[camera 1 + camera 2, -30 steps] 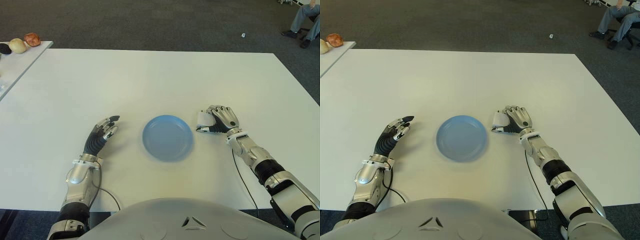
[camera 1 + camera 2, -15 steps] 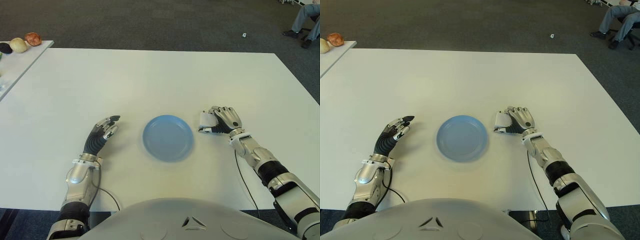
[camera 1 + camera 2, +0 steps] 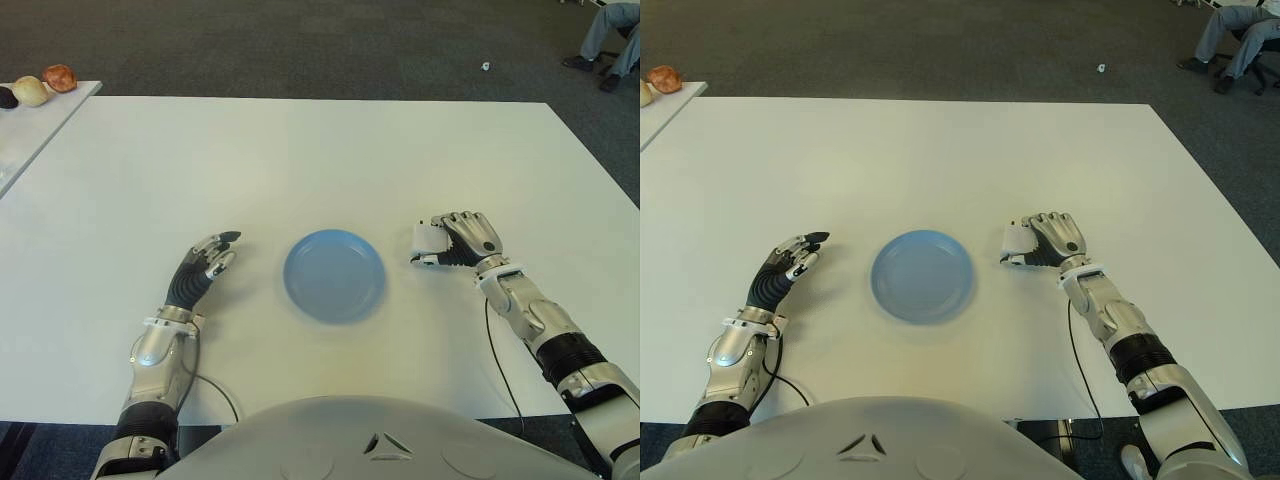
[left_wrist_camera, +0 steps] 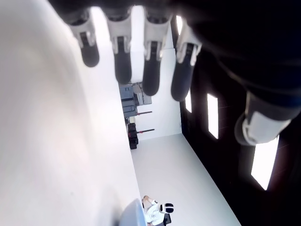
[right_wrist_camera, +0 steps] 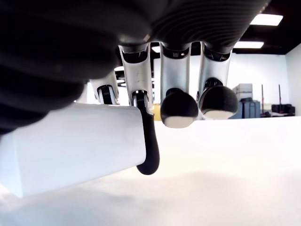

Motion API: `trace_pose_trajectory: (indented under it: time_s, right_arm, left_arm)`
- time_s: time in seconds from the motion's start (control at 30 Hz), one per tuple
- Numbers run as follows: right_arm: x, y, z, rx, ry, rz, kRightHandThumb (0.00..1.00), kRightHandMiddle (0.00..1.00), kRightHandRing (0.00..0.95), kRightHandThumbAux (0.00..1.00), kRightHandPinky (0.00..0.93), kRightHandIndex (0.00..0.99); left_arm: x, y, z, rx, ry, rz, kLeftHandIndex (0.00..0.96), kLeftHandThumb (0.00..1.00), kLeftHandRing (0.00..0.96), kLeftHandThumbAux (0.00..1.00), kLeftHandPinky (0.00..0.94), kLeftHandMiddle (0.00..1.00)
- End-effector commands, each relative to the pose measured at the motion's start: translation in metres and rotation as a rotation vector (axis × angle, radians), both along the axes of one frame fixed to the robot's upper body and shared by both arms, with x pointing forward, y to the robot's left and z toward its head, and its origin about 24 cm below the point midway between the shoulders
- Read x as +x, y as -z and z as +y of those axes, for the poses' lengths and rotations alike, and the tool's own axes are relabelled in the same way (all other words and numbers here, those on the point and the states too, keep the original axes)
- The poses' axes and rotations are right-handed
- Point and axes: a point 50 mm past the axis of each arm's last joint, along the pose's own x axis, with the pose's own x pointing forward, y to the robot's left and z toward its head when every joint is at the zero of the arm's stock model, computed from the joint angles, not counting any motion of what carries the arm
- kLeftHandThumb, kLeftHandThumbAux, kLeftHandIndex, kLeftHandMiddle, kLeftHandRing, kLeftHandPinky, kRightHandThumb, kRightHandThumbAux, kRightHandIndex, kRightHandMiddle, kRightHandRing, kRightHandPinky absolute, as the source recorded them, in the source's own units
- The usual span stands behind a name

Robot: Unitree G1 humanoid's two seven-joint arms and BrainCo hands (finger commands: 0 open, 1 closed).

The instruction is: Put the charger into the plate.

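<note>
Two metal-and-black robot hands show over the broad white table (image 3: 300,150), one on each side of the round pale-blue plate (image 3: 334,274). Curled knuckles-up, the right hand (image 3: 462,240) sits well to the plate's right, its forearm running back toward the robot's body; its fingers (image 5: 149,141) are wrapped over the small white block-shaped charger (image 3: 428,240), which juts from the thumb side of the fist, pointing toward the plate. Seen from the right wrist, the charger (image 5: 75,143) is pinned under the index finger and against the palm, while the other fingertips bend down beside it; whether its lower edge touches the tabletop cannot be told. So the charger is in the right hand's grasp, apart from the plate, with a strip of bare table between them. Off to the plate's other side, the left hand (image 3: 205,265) lies idle with its fingers (image 4: 122,61) stretched out, slightly parted and holding nothing, tips pointing toward the plate. Far beyond that hand, small round fruit-like things (image 3: 45,84) sit on a second white table (image 3: 25,130).
</note>
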Motion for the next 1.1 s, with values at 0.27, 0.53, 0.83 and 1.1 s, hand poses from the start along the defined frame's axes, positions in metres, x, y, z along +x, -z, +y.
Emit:
trace_pose_trajectory:
  time_s: [0.27, 0.53, 0.83, 1.1]
  right_arm:
    - [0.000, -0.019, 0.001, 0.110, 0.019, -0.076, 0.956, 0.912, 0.894, 0.688, 0.868, 0.849]
    - [0.003, -0.032, 0.002, 0.140, 0.019, -0.123, 0.983, 0.922, 0.905, 0.669, 0.889, 0.873]
    - [0.002, -0.044, 0.010, 0.187, 0.019, -0.160, 0.990, 0.930, 0.913, 0.665, 0.897, 0.892]
    - [0.001, -0.049, 0.022, 0.212, 0.007, -0.164, 0.992, 0.923, 0.911, 0.667, 0.893, 0.881]
  left_arm:
    - [-0.034, 0.038, -0.015, -0.064, 0.000, 0.195, 0.303, 0.015, 0.180, 0.516, 0.133, 0.244]
    - [-0.034, 0.038, -0.016, -0.074, 0.003, 0.198, 0.302, 0.001, 0.181, 0.515, 0.138, 0.249]
    - [-0.035, 0.039, -0.019, -0.084, 0.009, 0.197, 0.304, 0.000, 0.179, 0.505, 0.143, 0.247]
    - [-0.034, 0.040, -0.021, -0.098, 0.002, 0.195, 0.313, 0.023, 0.190, 0.510, 0.136, 0.253]
